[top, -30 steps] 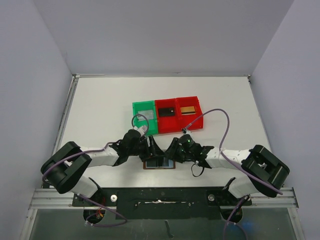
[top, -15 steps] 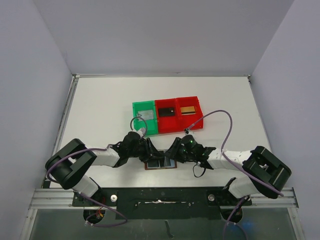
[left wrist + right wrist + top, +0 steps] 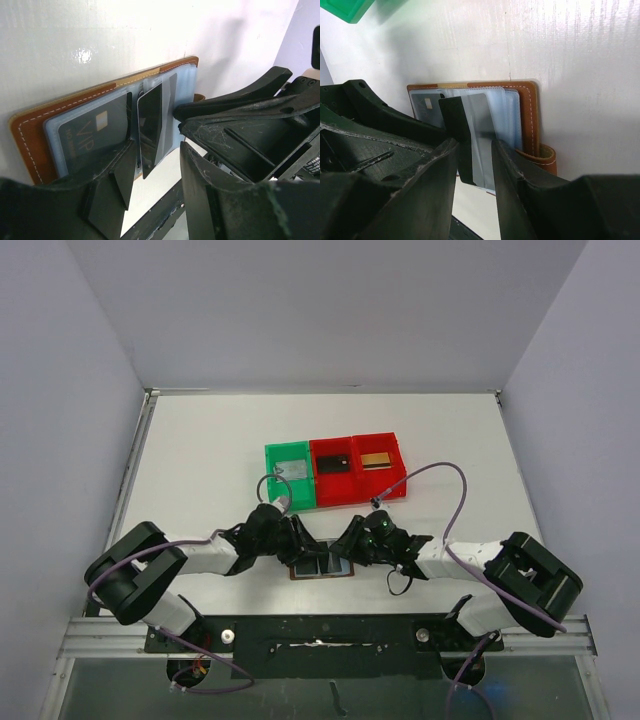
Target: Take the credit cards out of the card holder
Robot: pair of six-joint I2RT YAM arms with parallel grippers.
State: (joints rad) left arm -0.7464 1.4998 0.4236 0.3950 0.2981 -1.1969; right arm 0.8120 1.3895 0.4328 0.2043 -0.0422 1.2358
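Holder: brown leather bifold card holder point(image 3: 30, 135), open on the white desk point(image 3: 75, 25) beneath both hands.
Left hand point(image 3: 156, 150): half open, straddling a black plastic card point(image 3: 150, 120) raised from the middle sleeve point(image 3: 167, 95); clamping nothing.
Right hand point(image 3: 475, 145): narrowed near that card; grip unclear.
How: I'd pinch its free end, draw along the sleeve, pin the leather.
Count: two cards point(image 3: 90, 137) in holder; three beyond the hands in one green bin point(image 3: 292, 499) and two red bins point(image 3: 385, 488).

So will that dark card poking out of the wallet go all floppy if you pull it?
Probably not: the dark card stands out of the card holder with straight, unbent edges, so it looks stiff. Its glossy face may be slippery. Being so thin, it is likely light.
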